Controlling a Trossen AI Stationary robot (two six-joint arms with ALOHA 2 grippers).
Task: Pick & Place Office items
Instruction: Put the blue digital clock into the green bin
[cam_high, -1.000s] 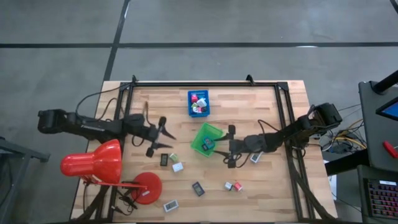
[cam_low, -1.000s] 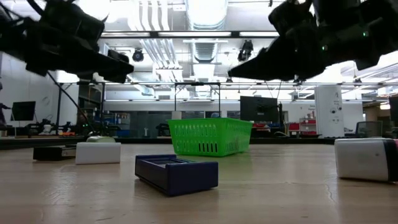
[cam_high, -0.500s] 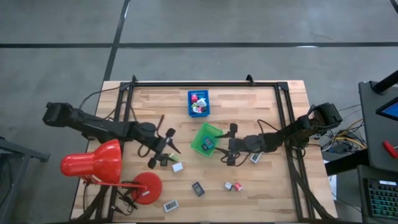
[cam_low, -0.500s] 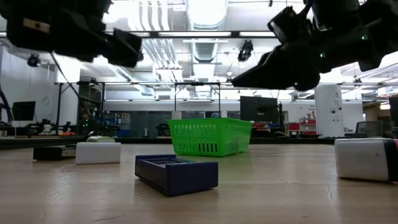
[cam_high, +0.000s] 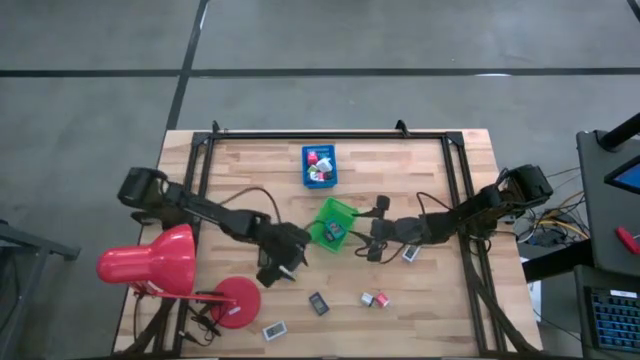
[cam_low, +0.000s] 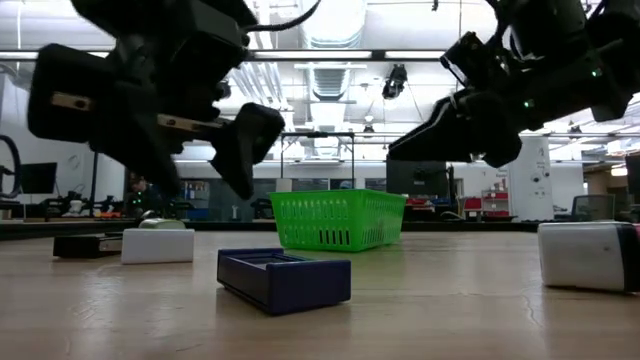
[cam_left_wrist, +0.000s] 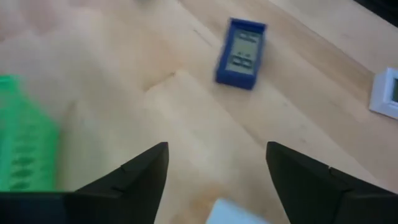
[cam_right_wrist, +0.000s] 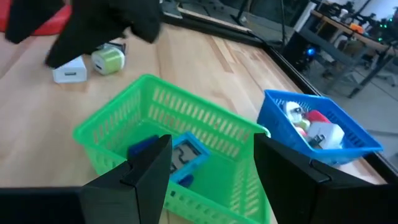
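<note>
Left gripper over a white piece

Left gripper (cam_high: 283, 268), jaws spread wide, hangs right above the white piece (cam_left_wrist: 233, 213) left of the green tray (cam_high: 333, 222). Right gripper (cam_high: 368, 240), jaws apart, waits by that tray.

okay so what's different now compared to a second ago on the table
The left tool moved a short way, lower over the small white piece, fingers spread. The right tool shifted slightly, staying open-jawed and empty beside the tray. The trays and loose pieces stayed put.
</note>
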